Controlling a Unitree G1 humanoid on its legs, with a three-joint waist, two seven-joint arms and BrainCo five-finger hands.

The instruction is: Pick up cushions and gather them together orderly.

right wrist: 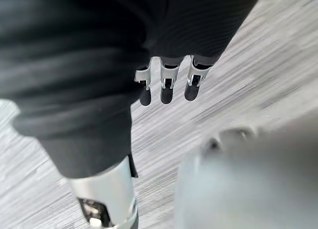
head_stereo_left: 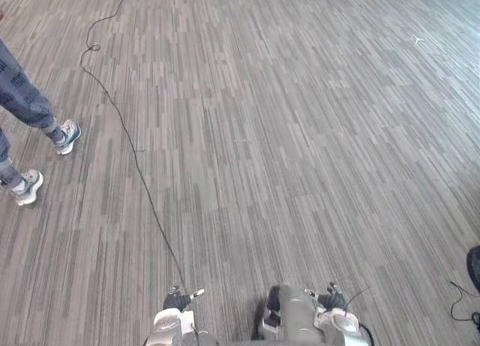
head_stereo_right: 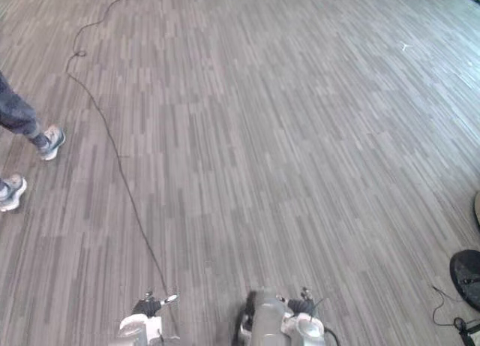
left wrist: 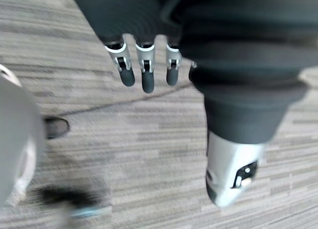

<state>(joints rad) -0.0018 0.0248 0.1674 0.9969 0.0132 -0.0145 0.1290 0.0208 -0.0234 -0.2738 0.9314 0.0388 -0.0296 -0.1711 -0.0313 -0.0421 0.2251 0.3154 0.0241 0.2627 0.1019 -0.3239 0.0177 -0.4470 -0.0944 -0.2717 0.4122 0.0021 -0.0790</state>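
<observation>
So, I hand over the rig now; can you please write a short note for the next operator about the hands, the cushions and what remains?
Left hand: open, fingers relaxed, holding nothing.
Right hand: open, holding nothing.
Cushions: none in either hand. Ahead is carpet floor. A person's legs stand at the robot's left. A dark object is cut off at the right edge; I cannot identify it.
Done: nothing that I can confirm.
Left: find the cushions, pick them up and gather them orderly.

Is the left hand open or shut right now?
Open. The left hand has its fingers hanging straight, apart from the thumb, over the carpet, with nothing held.
</observation>
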